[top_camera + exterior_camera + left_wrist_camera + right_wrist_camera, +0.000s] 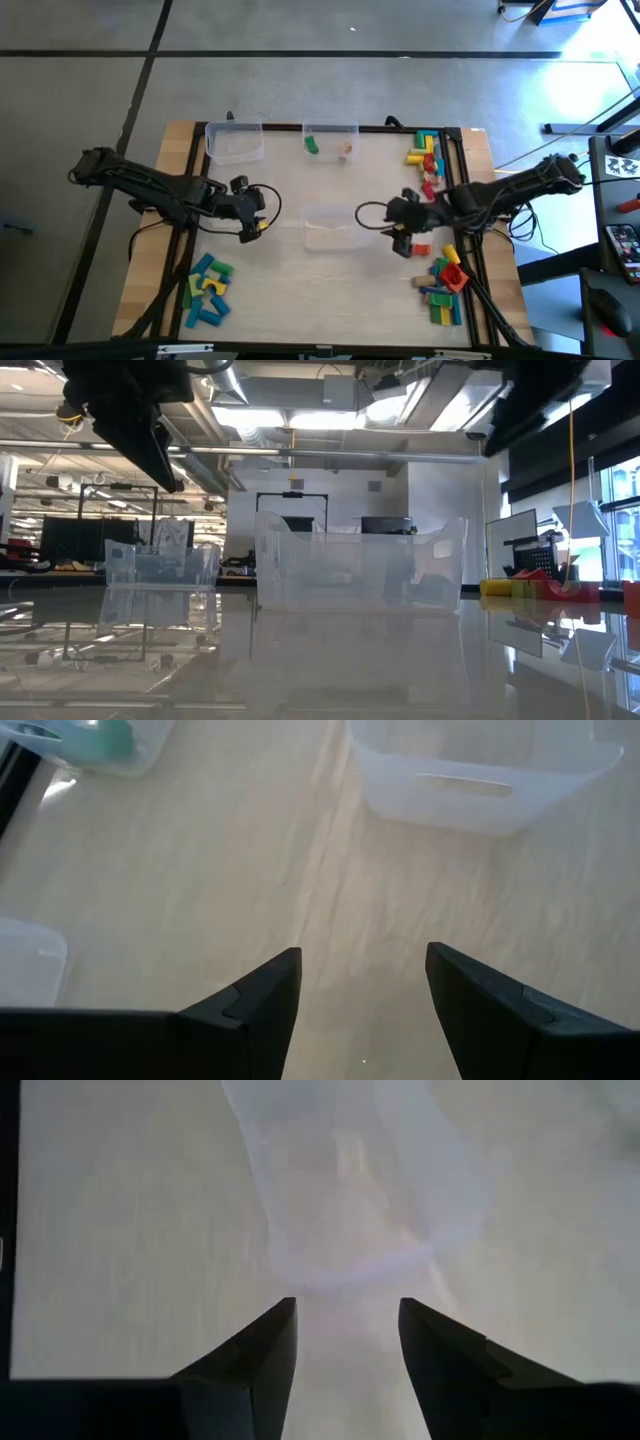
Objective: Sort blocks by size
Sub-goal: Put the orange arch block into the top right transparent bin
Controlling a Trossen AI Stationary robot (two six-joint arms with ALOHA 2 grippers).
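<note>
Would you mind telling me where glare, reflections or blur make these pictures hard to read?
High view: bright window glare at the upper right; the clear tub at the centre barely stands out from the table. Low view: the glossy tabletop mirrors the tubs and ceiling lights, and the arms are dark silhouettes. Right wrist view: the tub ahead is a soft, blurred shape. Left wrist view: fairly clear.

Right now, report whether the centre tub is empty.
Empty: the centre tub shows only clear walls and bare floor from above; no blocks inside.

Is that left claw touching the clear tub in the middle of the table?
Apart. In the high view, bare table shows between the left gripper and the middle tub. The left wrist view agrees: its open fingers are empty, the tub well ahead.
</note>
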